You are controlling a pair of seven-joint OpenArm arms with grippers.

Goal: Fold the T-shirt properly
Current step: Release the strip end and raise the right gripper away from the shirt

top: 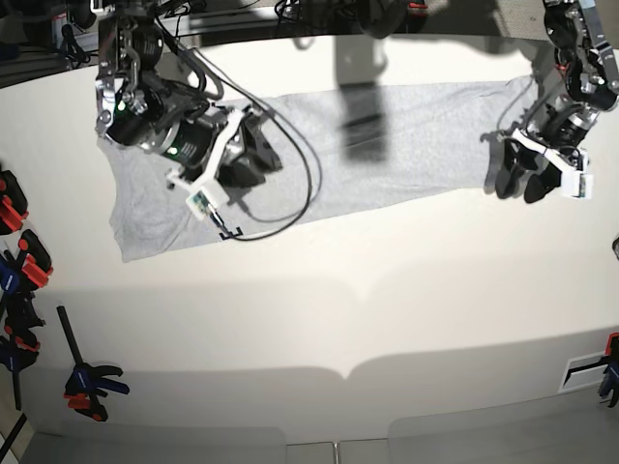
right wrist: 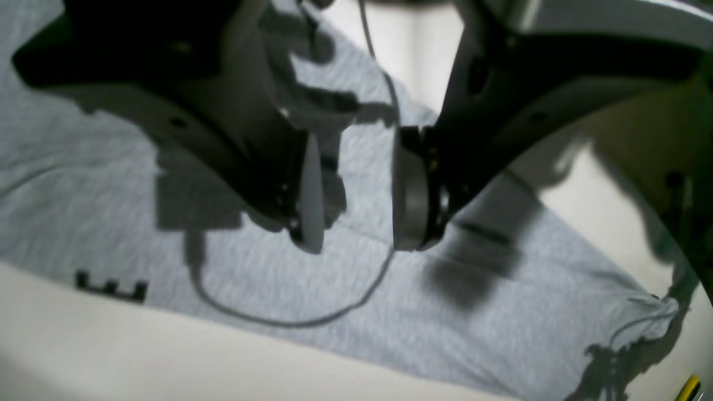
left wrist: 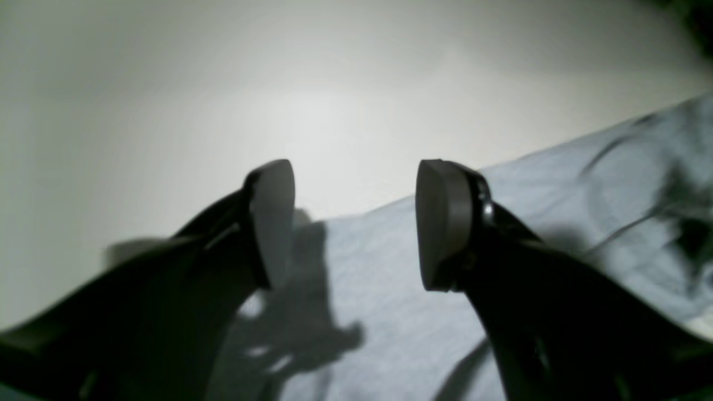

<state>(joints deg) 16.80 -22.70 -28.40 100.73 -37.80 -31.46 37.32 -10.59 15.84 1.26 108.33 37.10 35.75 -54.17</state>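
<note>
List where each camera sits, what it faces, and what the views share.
Left wrist: behind the open left claw, facing the T-shirt edge and the bare table.
Right wrist: behind the right claw, looking down on the shirt.
Base: overhead, showing both arms.
All three views show the T-shirt.

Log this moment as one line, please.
T-shirt: flat strip on table | left gripper: open, empty, over edge | right gripper: open, empty, above shirt
</note>
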